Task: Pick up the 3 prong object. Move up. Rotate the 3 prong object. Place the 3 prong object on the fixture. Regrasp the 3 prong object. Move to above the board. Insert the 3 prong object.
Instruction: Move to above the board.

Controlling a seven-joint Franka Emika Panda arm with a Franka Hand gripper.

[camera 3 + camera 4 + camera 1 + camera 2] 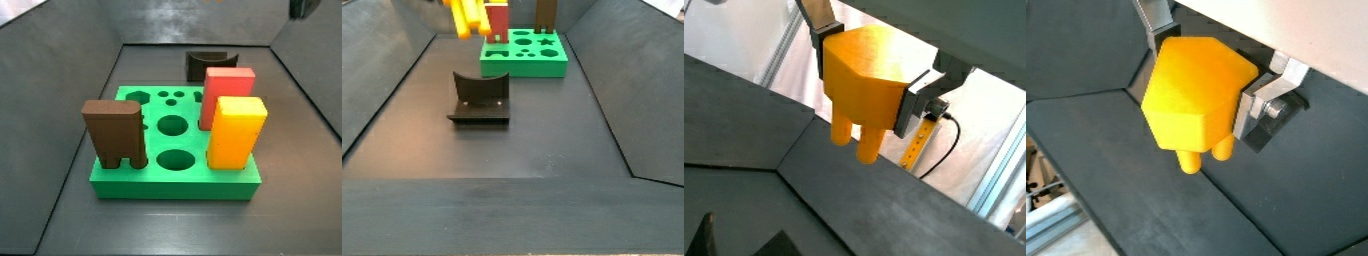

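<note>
3 prong object [869, 82] in claw [1213, 95] — high above fixture [478, 97], board [527, 55].

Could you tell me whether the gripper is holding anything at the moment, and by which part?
Yes: the gripper holds the 3 prong object by the sides of its body, jaws closed on it, prongs free, high above the floor.

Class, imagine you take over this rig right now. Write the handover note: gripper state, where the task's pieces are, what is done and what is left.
Gripper: shut on the 3 prong object, held in the air with prongs pointing down, in both wrist views. In a side view the piece hangs high, near the fixture's end of the bin.
Fixture: on the floor, nothing on it.
Board: green, carrying brown, red and yellow-orange blocks.
Done: pick-up and lift.
Left: whether rotation is finished is unclear; placing on the fixture, regrasp, move above the board, insertion.
</note>
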